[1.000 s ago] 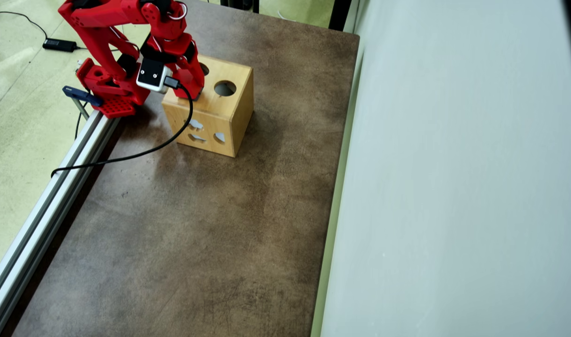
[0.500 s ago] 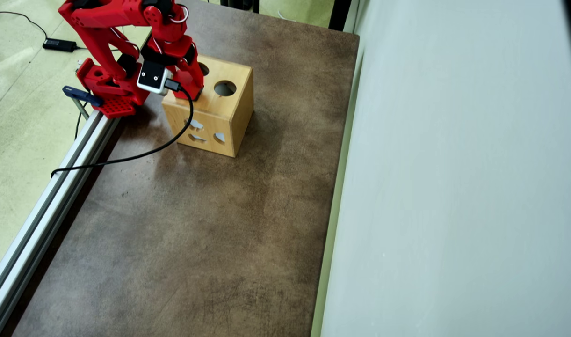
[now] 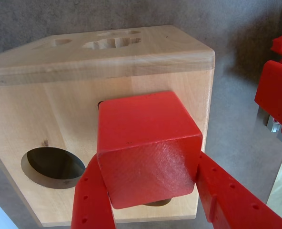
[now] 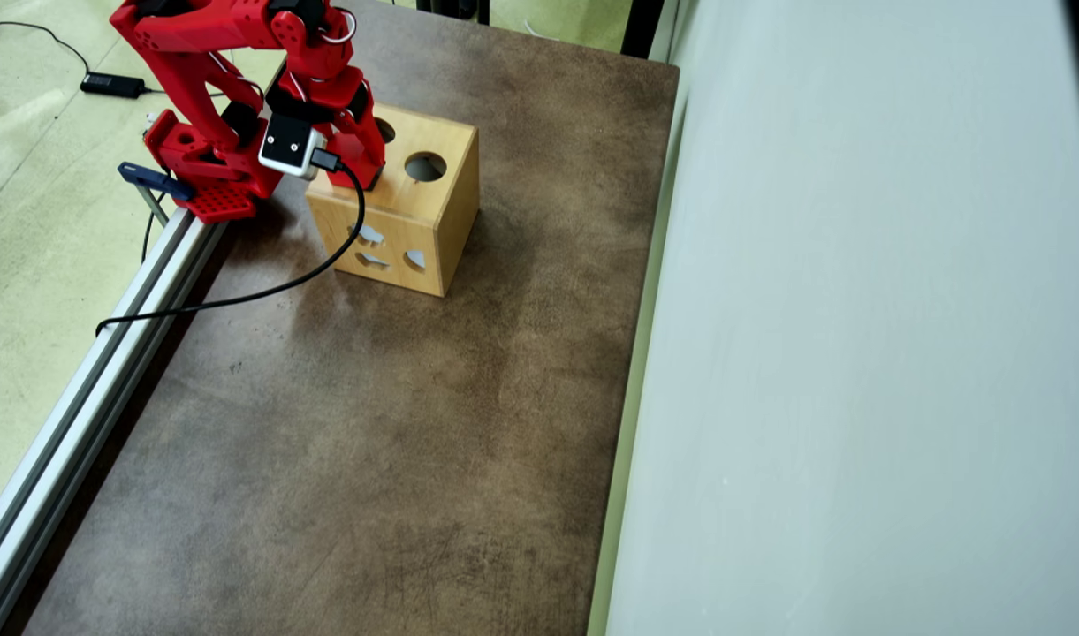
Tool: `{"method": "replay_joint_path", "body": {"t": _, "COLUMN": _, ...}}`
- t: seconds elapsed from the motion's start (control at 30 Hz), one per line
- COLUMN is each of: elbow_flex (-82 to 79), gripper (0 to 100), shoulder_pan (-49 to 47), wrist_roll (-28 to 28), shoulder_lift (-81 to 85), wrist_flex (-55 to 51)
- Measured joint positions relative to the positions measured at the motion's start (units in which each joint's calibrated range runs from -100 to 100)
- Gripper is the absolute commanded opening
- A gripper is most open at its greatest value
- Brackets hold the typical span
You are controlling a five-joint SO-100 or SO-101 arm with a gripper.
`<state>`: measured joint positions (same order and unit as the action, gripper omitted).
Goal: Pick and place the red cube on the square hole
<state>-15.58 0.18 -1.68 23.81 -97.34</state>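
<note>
Red cube (image 3: 146, 148) placement is nearing its end: across the last second the arm has been barely shifting over the wooden box (image 4: 411, 208) on the bench (image 4: 371, 424), only its wrist settling slightly. The fingers (image 3: 91, 200) are clamping the cube, hovering just over the square hole (image 3: 101, 104), which is mostly hidden beneath it. Judging by this, release is coming next.
</note>
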Motion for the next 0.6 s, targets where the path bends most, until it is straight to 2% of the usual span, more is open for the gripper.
{"method": "replay_joint_path", "body": {"t": 0.6, "elbow_flex": 0.1, "gripper": 7, "shoulder_pan": -0.2, "wrist_roll": 0.0, "shoulder_lift": 0.0, "wrist_flex": 0.0}}
